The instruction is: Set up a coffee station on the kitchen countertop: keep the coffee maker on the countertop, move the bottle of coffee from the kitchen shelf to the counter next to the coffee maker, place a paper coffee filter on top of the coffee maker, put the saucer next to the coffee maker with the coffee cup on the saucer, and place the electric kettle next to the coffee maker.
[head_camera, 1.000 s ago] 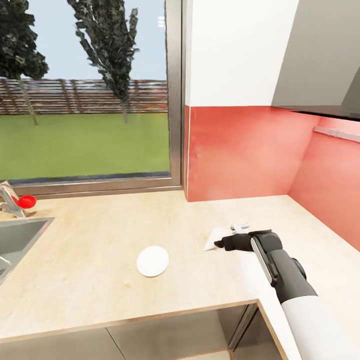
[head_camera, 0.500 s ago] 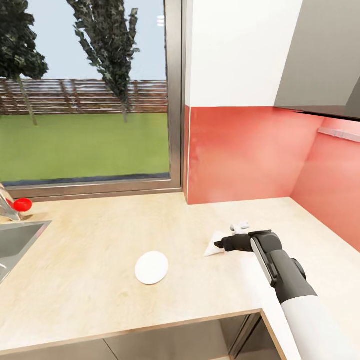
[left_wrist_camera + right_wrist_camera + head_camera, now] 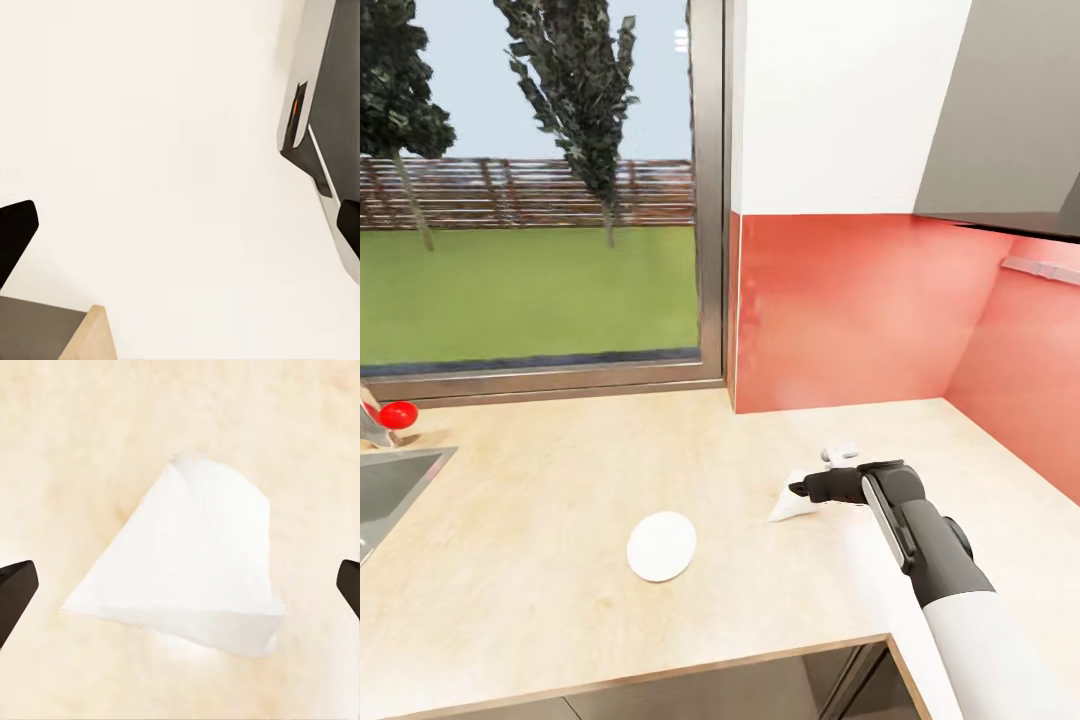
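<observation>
The right gripper (image 3: pixel 180 585), fingers spread apart, hovers over the paper filter (image 3: pixel 184 566) lying on the countertop (image 3: pixel 540 500). The saucer (image 3: pixel 661 546) lies to its left. No item looks placed yet.

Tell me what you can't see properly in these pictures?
- The small white thing behind the right end effector in the head view: too small to name.
- The paper coffee filter: the end effector covers part of it in the head view, so touching or apart is unclear.
- The sink: cut off by the left edge of the head view.
- The faucet with the red knob: cut off there too.
</observation>
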### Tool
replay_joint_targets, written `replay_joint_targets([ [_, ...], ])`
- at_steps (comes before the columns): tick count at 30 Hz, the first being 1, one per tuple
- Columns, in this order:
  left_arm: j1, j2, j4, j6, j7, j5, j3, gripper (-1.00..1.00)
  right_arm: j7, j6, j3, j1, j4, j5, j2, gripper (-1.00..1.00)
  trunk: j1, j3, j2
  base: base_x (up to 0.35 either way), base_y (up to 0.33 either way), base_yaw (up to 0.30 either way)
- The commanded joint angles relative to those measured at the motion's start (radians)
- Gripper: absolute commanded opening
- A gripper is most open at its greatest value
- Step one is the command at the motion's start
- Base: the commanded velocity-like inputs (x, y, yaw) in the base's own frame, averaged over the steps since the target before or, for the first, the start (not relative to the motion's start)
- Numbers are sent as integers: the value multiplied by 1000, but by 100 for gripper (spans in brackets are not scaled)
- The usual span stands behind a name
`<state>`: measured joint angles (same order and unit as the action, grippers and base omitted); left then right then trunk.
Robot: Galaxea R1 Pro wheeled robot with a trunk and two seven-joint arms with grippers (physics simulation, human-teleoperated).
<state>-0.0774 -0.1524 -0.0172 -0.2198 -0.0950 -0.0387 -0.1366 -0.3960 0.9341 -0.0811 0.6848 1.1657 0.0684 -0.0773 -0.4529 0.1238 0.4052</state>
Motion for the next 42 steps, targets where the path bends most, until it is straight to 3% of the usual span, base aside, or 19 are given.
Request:
replay_joint_targets([
  [1,1,1,-2,-6,-2,-4,-6,100,-6,3,-2,1,1,8,-1,100,-1,2,2,232,0,0],
  [12,1,2,-2,-6,-2,-4,-7,100,-6,2,-3,1,-10,9,-12,100,-1,2,2,60,0,0],
  [13,1,1,-3,-6,-2,-4,-7,100,-9,-17,-5,1,-63,6,-18,100,-1,2,2,0,0,0],
  [18,1,2,-2,-6,-2,-4,-7,100,-12,-82,-9,1,-120,4,-19,100,-1,2,2,0,0,0],
  [26,1,2,-2,-6,-2,-4,-7,100,-14,-95,-11,1,-132,2,-18,100,-1,2,2,0,0,0],
  [27,1,2,-2,-6,-2,-4,-7,100,-14,-95,-11,1,-132,2,-18,-100,-1,2,2,0,0,0],
  [42,1,2,-1,-6,-2,-4,-6,100,-14,-95,-14,1,-130,2,-16,-100,-1,2,2,0,0,0],
])
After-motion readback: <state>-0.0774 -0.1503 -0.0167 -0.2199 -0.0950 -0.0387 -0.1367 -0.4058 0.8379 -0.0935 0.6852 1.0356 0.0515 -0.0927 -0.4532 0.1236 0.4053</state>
